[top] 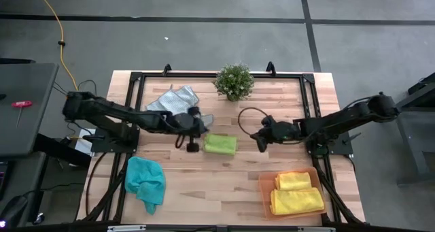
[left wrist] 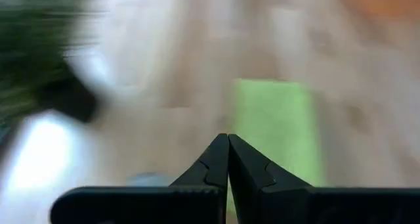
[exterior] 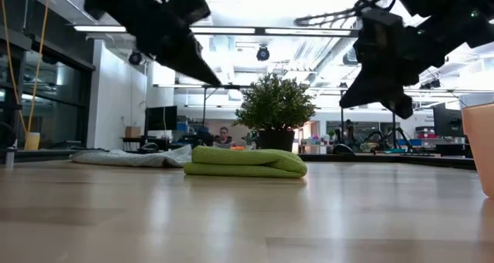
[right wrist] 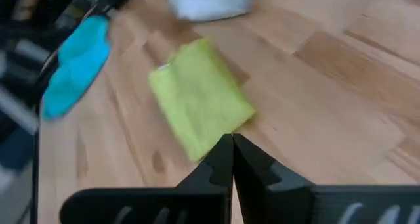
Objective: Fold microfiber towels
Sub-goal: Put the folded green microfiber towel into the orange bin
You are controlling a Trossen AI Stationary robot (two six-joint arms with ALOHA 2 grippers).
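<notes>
Left pincer (top: 192,147): clenched with nothing in it, raised above the counter (top: 224,184); the fingers meet in a closed point in its own wrist view.
Right pincer (top: 261,143): also clenched and carrying nothing, facing the left one across the middle of the counter.
Lime green towel (top: 220,144): folded into a neat pad, lying flat between the two pincers, just beside the left one and touched by neither; it looks finished and let go.
Yellow towels (top: 296,193): two folded, stacked in the orange tray (top: 265,191), nearer the right pincer, likely the place for finished pieces.
Grey towel (top: 173,99): spread loose beyond the left pincer, apparently awaiting folding.
Teal towel (top: 145,182): crumpled on the left pincer's side, well apart from it.
Potted plant (top: 234,81): at the counter's far edge, outside the work.
</notes>
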